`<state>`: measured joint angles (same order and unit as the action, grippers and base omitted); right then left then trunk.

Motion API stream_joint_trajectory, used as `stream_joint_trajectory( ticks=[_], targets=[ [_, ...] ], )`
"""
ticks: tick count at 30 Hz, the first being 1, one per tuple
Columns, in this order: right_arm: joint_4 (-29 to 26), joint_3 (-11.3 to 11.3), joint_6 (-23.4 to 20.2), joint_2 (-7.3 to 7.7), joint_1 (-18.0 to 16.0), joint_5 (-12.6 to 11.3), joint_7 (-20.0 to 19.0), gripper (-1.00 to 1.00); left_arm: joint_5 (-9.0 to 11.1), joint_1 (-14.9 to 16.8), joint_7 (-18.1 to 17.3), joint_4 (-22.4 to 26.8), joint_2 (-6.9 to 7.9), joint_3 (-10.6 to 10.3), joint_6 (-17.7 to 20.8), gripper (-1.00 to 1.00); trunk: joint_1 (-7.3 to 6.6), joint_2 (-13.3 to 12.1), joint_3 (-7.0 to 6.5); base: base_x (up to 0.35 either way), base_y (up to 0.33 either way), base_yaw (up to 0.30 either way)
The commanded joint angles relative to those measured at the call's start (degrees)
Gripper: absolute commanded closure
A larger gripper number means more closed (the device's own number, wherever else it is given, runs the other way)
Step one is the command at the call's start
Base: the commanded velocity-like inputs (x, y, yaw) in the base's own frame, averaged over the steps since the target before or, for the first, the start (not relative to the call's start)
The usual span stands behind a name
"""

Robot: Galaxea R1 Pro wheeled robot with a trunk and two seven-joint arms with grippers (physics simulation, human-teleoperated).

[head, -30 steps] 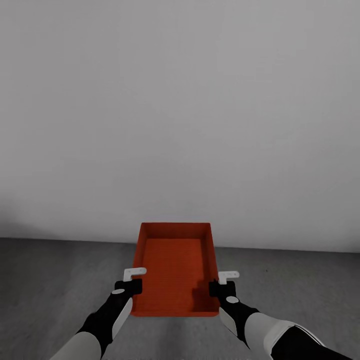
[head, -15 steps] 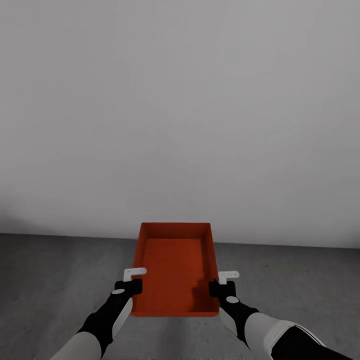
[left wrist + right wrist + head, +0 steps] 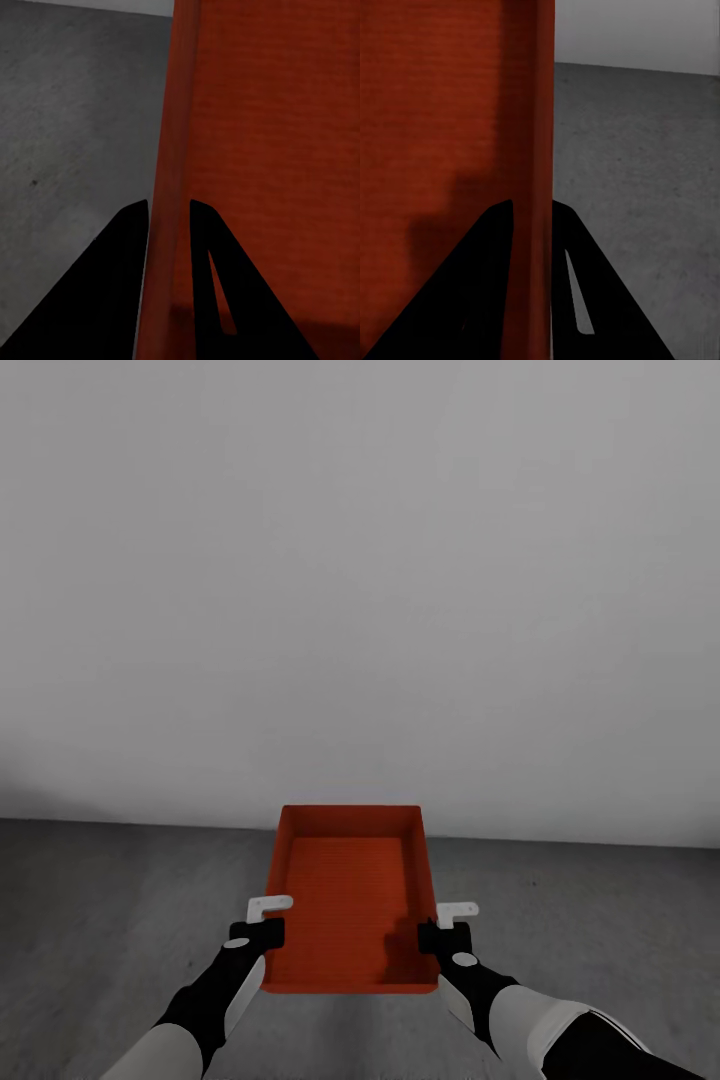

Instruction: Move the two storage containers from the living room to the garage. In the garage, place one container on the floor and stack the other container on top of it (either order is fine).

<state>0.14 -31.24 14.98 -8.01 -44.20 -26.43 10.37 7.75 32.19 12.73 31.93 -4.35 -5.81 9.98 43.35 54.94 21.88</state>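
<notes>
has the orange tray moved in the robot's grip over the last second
No. The storage container sits the same between the left gripper and right gripper. Only the wall-floor line behind has dropped slightly, so the camera shifted.

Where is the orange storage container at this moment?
In the head view, the storage container is centred low, held between the left gripper and right gripper by its side walls, above the grey floor, before the white wall.

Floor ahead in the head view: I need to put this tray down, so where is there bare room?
The grey floor lies bare between the white wall and the arms, left and right of the storage container. It is tight only at the tray's long walls, where the left gripper and right gripper clamp them.
</notes>
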Motion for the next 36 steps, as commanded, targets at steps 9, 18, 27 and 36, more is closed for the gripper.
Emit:
stream_joint_trajectory(
  ticks=[9, 18, 27, 36],
  targets=[
    [0.2, -0.1, 0.4, 0.02, 0.0, -1.7, 0.4, 1.00, -0.8, 0.1, 1.6, 0.5, -0.04, 0.9, 0.5, 1.00, 1.98, 3.7, 2.53, 0.000, 0.000, 0.000],
    [0.2, -0.1, 0.4, 0.02, 0.0, -1.7, 0.4, 1.00, -0.8, 0.1, 1.6, 0.5, -0.04, 0.9, 0.5, 1.00, 3.96, 7.3, 4.97, 0.000, 0.000, 0.000],
    [0.2, -0.1, 0.4, 0.02, 0.0, -1.7, 0.4, 1.00, -0.8, 0.1, 1.6, 0.5, -0.04, 0.9, 0.5, 1.00, 5.94, 10.9, 7.42, 0.000, 0.000, 0.000],
    [0.2, -0.1, 0.4, 0.02, 0.0, -1.7, 0.4, 1.00, -0.8, 0.1, 1.6, 0.5, -0.04, 0.8, 0.5, 1.00, 7.48, 13.7, 9.52, 0.000, 0.000, 0.000]
  ],
)
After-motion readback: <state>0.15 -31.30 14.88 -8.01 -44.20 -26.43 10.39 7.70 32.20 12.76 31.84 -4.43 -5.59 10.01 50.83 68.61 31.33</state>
